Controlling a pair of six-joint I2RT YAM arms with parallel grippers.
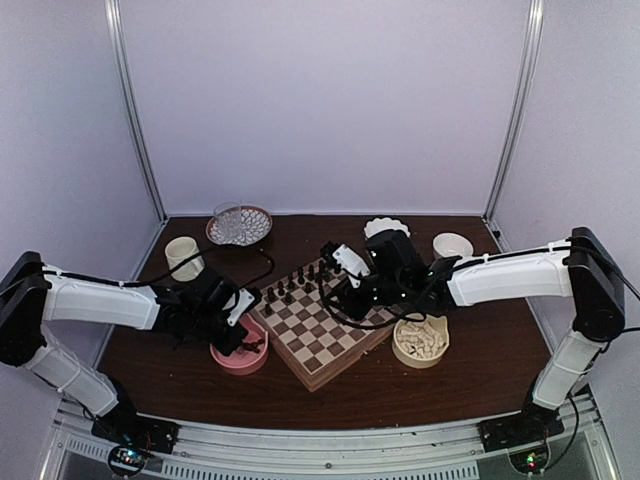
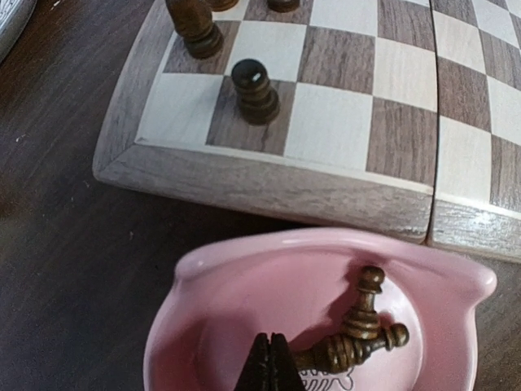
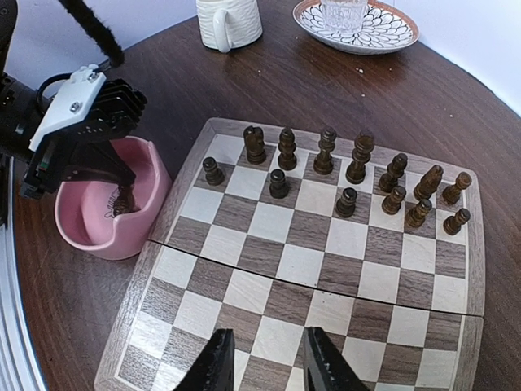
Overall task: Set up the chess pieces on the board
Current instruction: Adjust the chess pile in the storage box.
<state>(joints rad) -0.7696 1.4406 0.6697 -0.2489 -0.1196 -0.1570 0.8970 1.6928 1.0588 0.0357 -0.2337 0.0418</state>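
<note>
The chess pieces (image 3: 326,151) are small turned figures of dark brown wood. They are glossy, with round ringed bases, narrow waists and knobbed or carved tops. About a dozen stand upright in two loose rows along one edge of the board (image 3: 309,269). Two more lie on their sides, crossed over each other, inside the pink bowl (image 2: 212,309). The board is a thick wooden box with a matte, visibly grained top of walnut-brown and cream squares inside a tan border with rounded corners. A seam runs across its middle (it looks like two halves set edge to edge). It sits mid-table at an angle between the two arms, on the dark wooden table (image 2: 65,244). The pink bowl is smooth glazed ceramic with a fat rolled rim, and it sits just beside the board's left edge. The left claw (image 2: 269,358) reaches down into it with its black tips pressed together. The base of one lying piece is right against them, but I cannot tell whether it is pinched. The right claw (image 3: 269,366) hangs above the other half of the board, its fingers apart and holding nothing. A cream bowl (image 1: 420,362) of pale pieces sits at the board's right side.
</note>
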